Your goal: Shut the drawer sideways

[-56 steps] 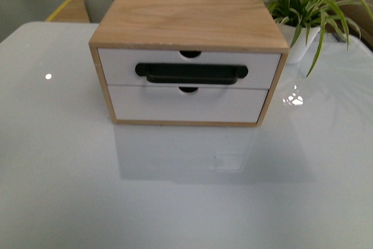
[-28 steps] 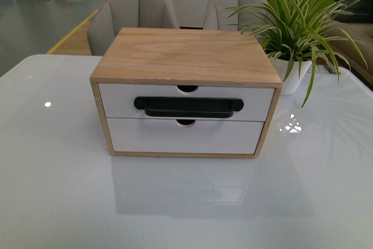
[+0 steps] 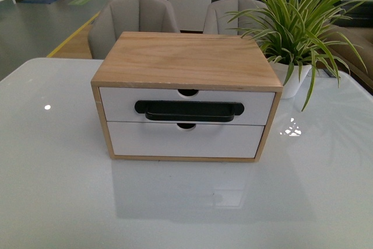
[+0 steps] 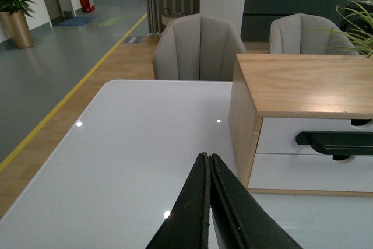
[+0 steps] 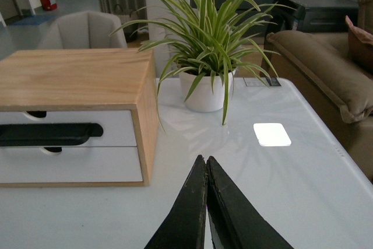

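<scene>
While your left gripper (image 4: pixel 208 164) and right gripper (image 5: pixel 205 166) hover pinched together, empty, over the white table (image 3: pixel 58 179), the drawer (image 3: pixel 188 109) sits flush in the wooden cabinet's (image 3: pixel 186 59) upper slot.

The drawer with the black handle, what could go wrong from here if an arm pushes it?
1. The drawer already looks flush, so more pushing could slide the whole cabinet across the glossy table.
2. The potted plant stands close by the cabinet's right rear corner; the right gripper could snag its leaves when reaching in.
</scene>
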Robot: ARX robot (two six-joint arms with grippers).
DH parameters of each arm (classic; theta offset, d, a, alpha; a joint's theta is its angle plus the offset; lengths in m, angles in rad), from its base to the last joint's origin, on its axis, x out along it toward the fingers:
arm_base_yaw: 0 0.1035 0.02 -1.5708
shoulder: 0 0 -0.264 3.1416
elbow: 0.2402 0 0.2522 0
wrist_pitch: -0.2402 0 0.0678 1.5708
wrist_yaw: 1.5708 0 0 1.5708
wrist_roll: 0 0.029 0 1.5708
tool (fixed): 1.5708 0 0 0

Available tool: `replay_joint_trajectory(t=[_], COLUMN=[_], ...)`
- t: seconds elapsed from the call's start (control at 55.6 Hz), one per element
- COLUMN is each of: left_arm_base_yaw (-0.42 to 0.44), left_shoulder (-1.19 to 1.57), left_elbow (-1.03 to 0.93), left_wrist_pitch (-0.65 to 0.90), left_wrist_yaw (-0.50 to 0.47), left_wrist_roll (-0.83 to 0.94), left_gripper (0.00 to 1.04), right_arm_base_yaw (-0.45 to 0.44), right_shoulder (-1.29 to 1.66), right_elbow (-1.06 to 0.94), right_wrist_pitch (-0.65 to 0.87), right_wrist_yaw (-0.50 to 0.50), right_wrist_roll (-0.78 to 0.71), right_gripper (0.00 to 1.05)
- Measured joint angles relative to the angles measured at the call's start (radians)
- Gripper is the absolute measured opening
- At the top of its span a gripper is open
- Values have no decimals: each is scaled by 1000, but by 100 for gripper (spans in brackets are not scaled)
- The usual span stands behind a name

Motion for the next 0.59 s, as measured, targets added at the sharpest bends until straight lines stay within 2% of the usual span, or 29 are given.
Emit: replay_joint_trajectory(t=[0.593], left_arm_base_yaw=[0], left_shoulder=[-297], left_elbow=[0], left_wrist_pitch=[-288], left_wrist_yaw=[0], left_wrist_roll=[0], left_gripper=[2], right_arm_base_yaw=[0], right_shoulder=[-272], right_elbow=[0], right_wrist_pitch=[-265], right_wrist_yaw=[0], right_wrist_roll=[0], right_gripper=[2])
